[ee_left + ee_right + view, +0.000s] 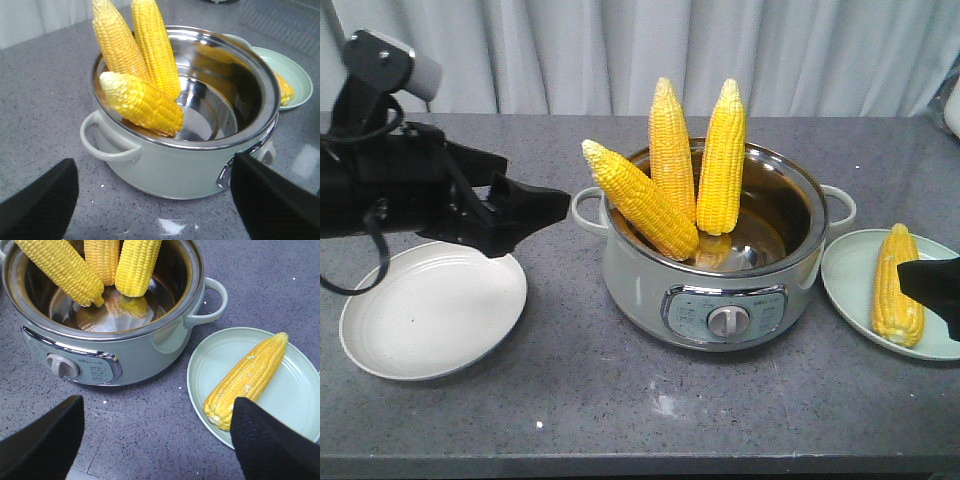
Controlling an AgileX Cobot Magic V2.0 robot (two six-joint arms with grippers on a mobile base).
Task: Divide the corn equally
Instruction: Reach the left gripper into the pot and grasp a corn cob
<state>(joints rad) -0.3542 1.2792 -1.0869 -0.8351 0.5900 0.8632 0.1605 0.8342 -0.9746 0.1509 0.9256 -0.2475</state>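
Note:
Three cobs of corn stand leaning in the pale green cooker pot (650,290): one tilted left (638,198), one upright (671,145), one at the right (722,155). A fourth cob (897,285) lies on the light green plate (845,265) to the right of the pot. My left gripper (535,215) hangs open above the white plate (430,315), pointing at the pot's left handle (107,150), with nothing between its fingers. My right gripper (157,405) is open and holds nothing, low over the counter, with one finger (270,440) over the base of the plated cob (247,377).
The grey speckled counter (620,410) carries the pot in the middle and a plate on each side. The pot's control knob (727,321) faces the front. A white curtain hangs behind the counter's far edge.

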